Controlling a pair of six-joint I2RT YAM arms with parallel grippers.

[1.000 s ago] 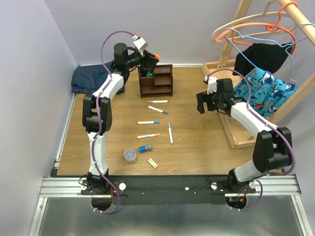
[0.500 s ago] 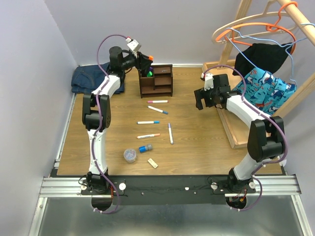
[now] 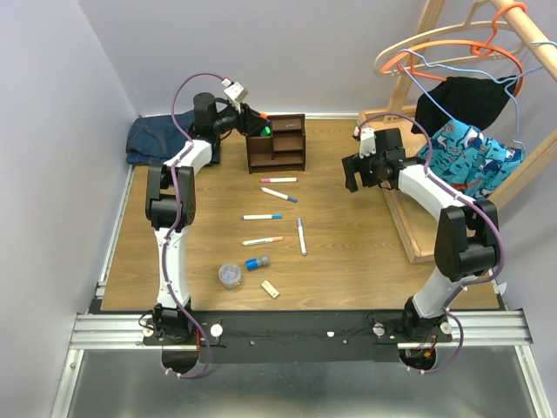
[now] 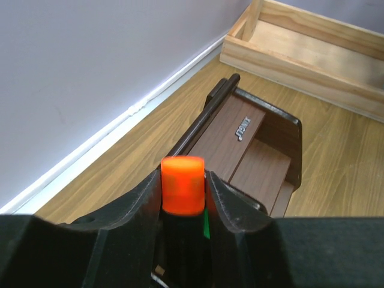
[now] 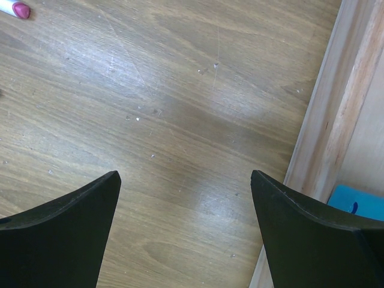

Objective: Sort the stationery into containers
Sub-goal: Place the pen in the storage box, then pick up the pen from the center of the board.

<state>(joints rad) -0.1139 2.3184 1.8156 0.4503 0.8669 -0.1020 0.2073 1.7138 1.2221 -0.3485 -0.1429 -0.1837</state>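
My left gripper hovers over the tall pen section of the dark brown organiser, shut on an orange-and-black highlighter whose orange cap pokes up between the fingers. A green highlighter stands in that pen section. Several slim white markers lie on the table in front of the organiser. A clear round tub, a blue-grey cylinder and a beige block lie nearer the arm bases. My right gripper hangs open over bare table, right of the markers, nothing between its fingers.
Folded jeans lie behind the left arm. A big light-wood tray with a hanger rack and clothes fills the right side; its edge runs beside my right gripper. A pink marker cap shows at the right wrist view's corner.
My left gripper has drawn back to the left and lowered with the highlighter, coming over the pen section. The right gripper has shifted slightly away from me, still open.
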